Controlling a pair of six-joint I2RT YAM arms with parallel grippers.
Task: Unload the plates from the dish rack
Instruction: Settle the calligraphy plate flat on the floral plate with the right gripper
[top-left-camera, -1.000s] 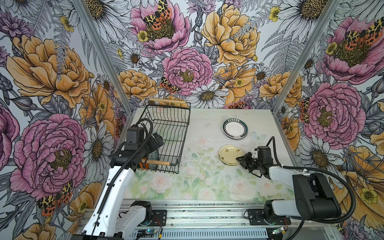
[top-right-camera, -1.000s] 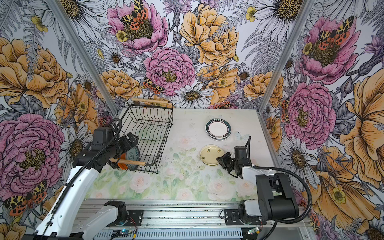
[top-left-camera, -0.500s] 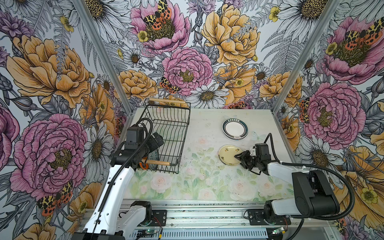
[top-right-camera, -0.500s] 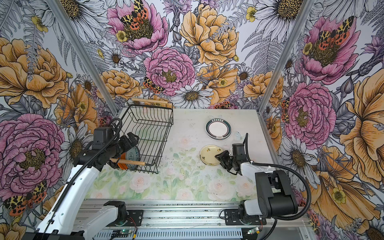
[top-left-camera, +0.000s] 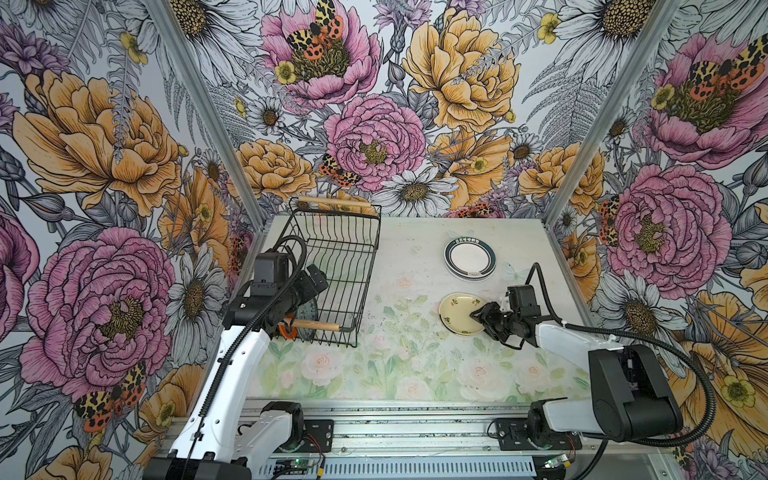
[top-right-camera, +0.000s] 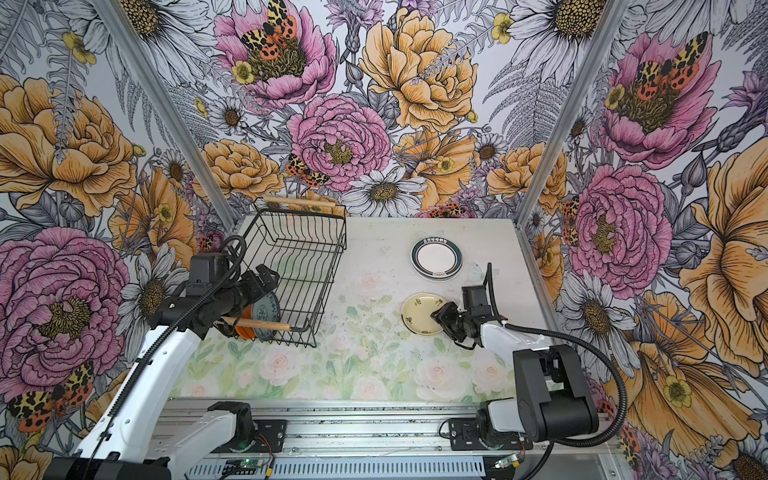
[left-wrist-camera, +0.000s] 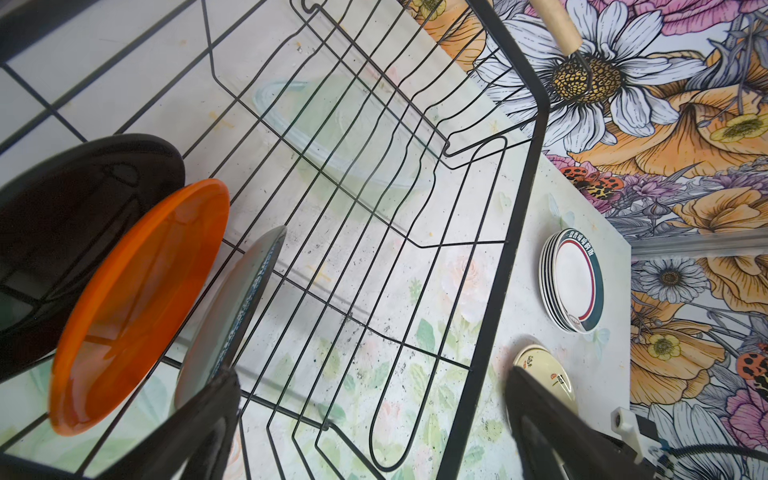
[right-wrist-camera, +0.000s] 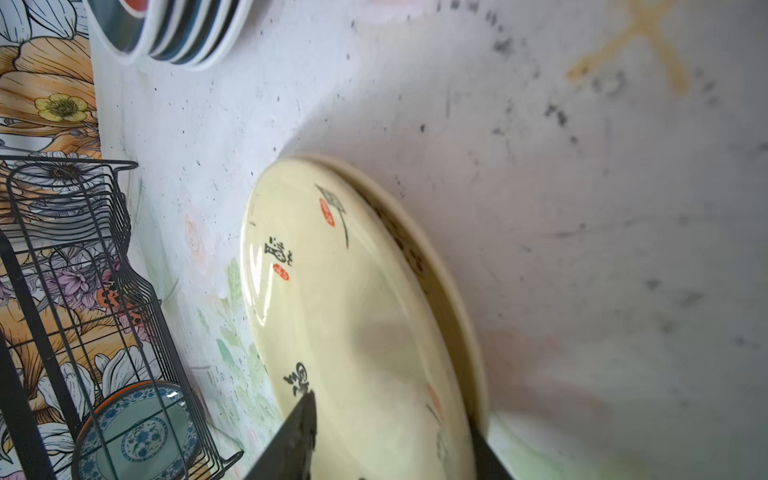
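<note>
Cream round ceramic plate (right-wrist-camera: 353, 316): on floral tabletop (top-left-camera: 415, 266), bearing black brush characters and red seals, unreadable; rim between parted jaws of right gripper (right-wrist-camera: 390, 411). Beyond, stacked teal-rimmed white plates (top-left-camera: 470, 258), lettering illegible. Over black wire dish rack (top-left-camera: 370, 266), left gripper (left-wrist-camera: 372, 374) spread wide.

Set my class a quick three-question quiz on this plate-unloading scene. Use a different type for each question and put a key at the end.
1. Fill in: the left gripper is ____ (open or shut).
2. True or false: the orange plate stands in the dish rack.
3. The cream plates lie: A in the dish rack; B on the table, at the right gripper; C in the left gripper.
Key: 1 open; 2 true; 3 B.
</note>
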